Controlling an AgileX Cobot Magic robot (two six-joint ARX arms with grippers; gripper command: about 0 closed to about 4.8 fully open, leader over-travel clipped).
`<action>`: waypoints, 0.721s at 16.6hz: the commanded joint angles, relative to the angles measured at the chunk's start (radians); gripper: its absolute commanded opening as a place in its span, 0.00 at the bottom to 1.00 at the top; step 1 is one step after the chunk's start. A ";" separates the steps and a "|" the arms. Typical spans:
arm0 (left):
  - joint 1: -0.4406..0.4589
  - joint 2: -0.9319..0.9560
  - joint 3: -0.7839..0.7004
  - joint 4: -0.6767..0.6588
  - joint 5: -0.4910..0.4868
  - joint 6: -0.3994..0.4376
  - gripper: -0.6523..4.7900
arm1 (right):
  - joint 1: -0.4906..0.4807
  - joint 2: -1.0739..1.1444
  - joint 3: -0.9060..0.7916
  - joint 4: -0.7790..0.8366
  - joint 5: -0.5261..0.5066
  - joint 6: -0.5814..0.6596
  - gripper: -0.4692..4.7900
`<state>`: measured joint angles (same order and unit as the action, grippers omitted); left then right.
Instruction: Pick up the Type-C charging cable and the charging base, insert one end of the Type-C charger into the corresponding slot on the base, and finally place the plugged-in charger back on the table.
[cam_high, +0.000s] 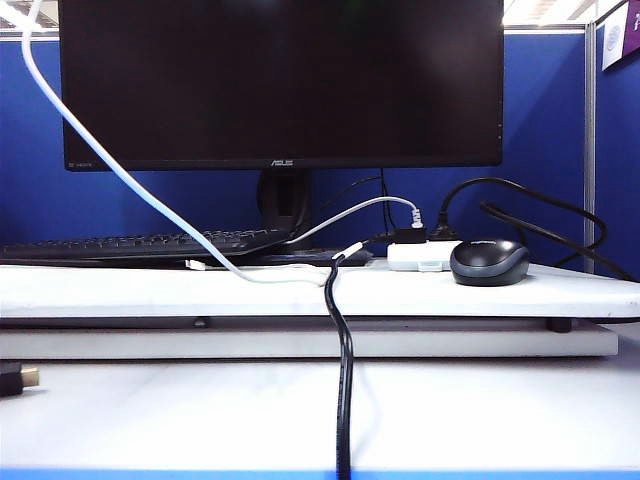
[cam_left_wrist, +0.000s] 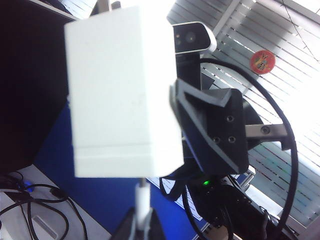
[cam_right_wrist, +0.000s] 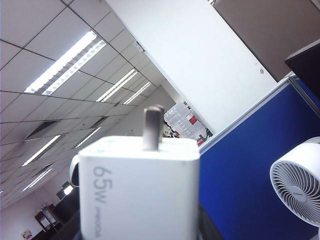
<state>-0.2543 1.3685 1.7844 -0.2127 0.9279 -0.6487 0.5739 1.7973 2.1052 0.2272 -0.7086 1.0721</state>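
Exterior view: table (cam_high: 150, 410) front bare beside black cable (cam_high: 345, 400).

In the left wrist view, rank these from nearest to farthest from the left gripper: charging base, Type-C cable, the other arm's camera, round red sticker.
1. Type-C charging cable, pinched in the left gripper.
2. charging base, just past the plug, clamped by the right gripper.
3. right arm's camera, behind the base.
4. round red sticker, far background.

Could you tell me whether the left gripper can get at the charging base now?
Probably yes: the left gripper, shut on the Type-C charging cable, sits just under the charging base held by the right gripper, with nothing between.
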 joint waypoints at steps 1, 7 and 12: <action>0.000 -0.002 0.003 0.052 0.018 -0.066 0.11 | 0.027 -0.006 0.006 0.047 -0.008 -0.010 0.08; 0.000 -0.002 0.003 0.133 0.041 -0.175 0.11 | 0.020 -0.007 0.006 0.132 -0.013 0.071 0.08; 0.000 -0.002 0.003 0.267 0.066 -0.309 0.11 | 0.019 -0.007 0.006 0.185 -0.019 0.117 0.08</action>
<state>-0.2543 1.3708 1.7828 0.0132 1.0073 -0.9588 0.5915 1.7966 2.1082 0.3820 -0.7162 1.1778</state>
